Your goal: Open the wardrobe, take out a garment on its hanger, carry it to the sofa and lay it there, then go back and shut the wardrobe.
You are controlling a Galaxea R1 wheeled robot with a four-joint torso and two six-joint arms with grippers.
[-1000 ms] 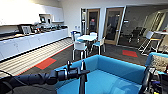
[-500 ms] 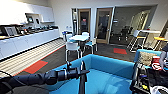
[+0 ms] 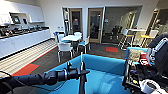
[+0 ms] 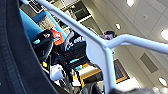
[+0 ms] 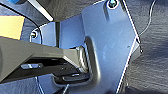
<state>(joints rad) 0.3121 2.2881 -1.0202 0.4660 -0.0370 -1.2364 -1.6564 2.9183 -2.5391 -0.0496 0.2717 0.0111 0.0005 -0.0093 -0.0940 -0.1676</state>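
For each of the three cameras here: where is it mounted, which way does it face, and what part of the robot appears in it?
Head: high on the robot, facing forward and down over the blue sofa; the left arm reaches in.
Left wrist: on the left arm, looking up past a white hanger to the ceiling.
Right wrist: on the right arm, looking close at the robot's own dark plate.
Shared: head and left wrist both show the sofa.

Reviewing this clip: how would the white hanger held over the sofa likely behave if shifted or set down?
The hanger looks like thin rigid moulded plastic, so probably stiff and light. Hanging from the left gripper over the sofa, it would likely swing. Its smooth bars may slide on upholstery.
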